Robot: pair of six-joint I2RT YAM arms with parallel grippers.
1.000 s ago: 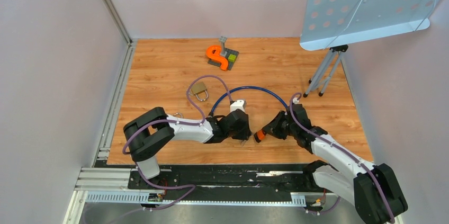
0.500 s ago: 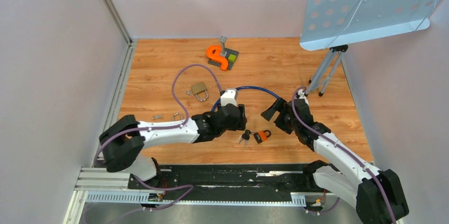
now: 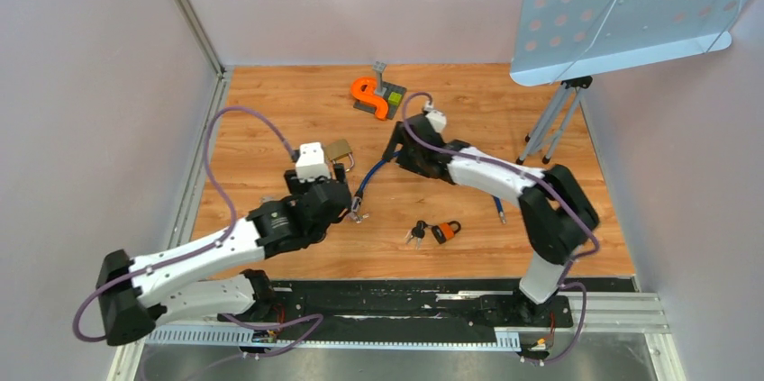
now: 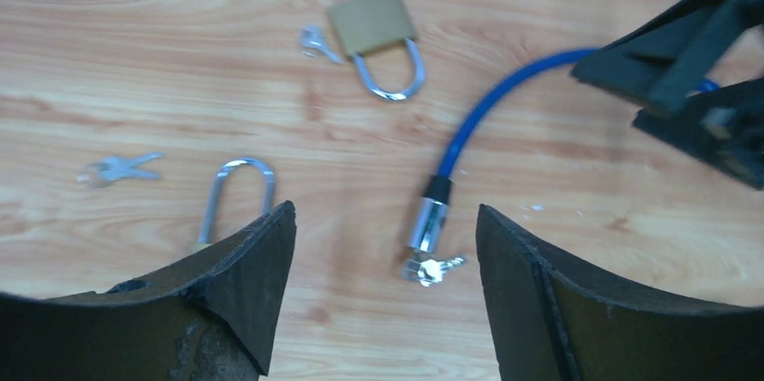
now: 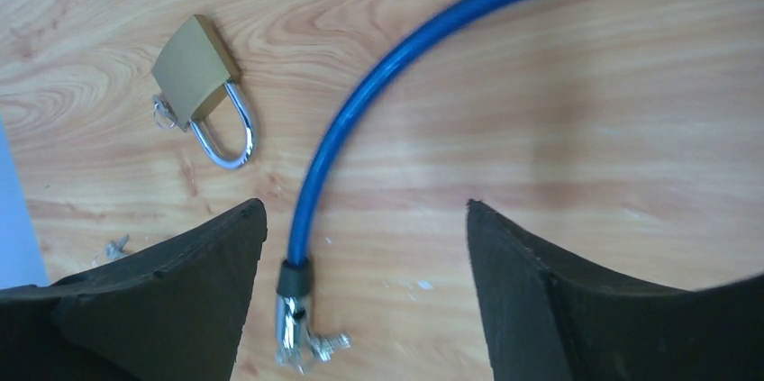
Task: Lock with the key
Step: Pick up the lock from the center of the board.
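Observation:
A small orange padlock (image 3: 444, 231) with a black bunch of keys (image 3: 416, 234) lies on the wooden table, apart from both grippers. My left gripper (image 3: 342, 205) (image 4: 386, 219) is open and empty. It hangs over the silver end (image 4: 431, 226) of a blue cable lock (image 4: 486, 115), which has a key (image 4: 434, 268) in it. My right gripper (image 3: 396, 154) (image 5: 365, 210) is open and empty too, above the same cable (image 5: 405, 66) and its key end (image 5: 293, 318). A brass padlock (image 3: 340, 150) (image 4: 368, 22) (image 5: 189, 64) lies just beyond.
An orange S-shaped piece (image 3: 369, 95) on a grey block sits at the back. A tripod (image 3: 550, 124) holds a perforated panel at back right. A silver shackle (image 4: 243, 196) and loose keys (image 4: 117, 167) lie on the left. Walls close in on both sides.
Both grippers opened and left the orange padlock with its keys on the table. The left arm drew back to the left. The right arm swung a little left and toward the back, over the blue cable.

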